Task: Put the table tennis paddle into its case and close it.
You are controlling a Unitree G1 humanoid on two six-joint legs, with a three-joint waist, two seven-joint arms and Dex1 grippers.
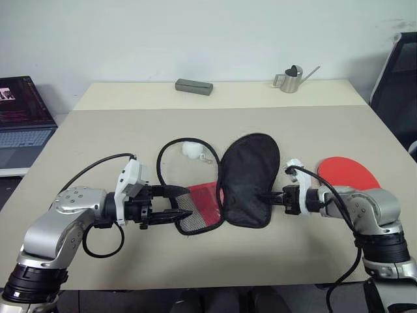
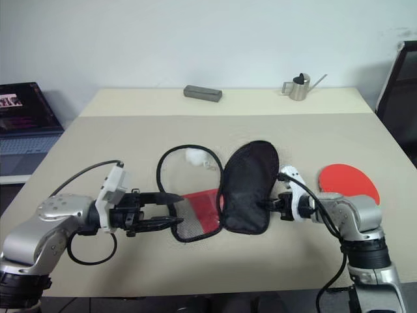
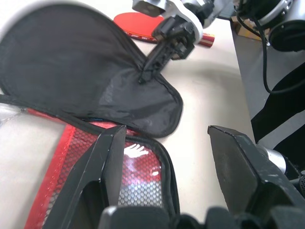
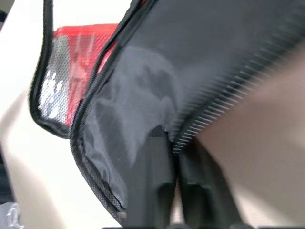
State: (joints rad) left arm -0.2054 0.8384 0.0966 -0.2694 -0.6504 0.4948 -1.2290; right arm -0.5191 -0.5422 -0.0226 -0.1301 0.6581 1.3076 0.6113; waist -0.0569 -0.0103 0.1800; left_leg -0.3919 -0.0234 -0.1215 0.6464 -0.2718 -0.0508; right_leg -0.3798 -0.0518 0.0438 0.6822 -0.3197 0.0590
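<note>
Pinching the case (image 1: 246, 179) flap's right edge, right gripper (image 1: 272, 195) shut; left gripper (image 1: 171, 204) open; flap runs near-to-far.

A beige table (image 1: 98, 124) stands against a plain white wall (image 1: 195, 32). At its far edge lie a grey block (image 1: 194, 86) and a small metal watering can (image 1: 290, 79). A laptop (image 1: 23, 120) sits left; a black chair (image 1: 399, 85) stands right.

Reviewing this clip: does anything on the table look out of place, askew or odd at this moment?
Nothing is spilled or damaged. The case lies unzipped and splayed open, its black flap folded back, and the right tool is shut on that flap's edge. The table tennis paddle lies apart, to the right of the case, not yet inside it.
</note>
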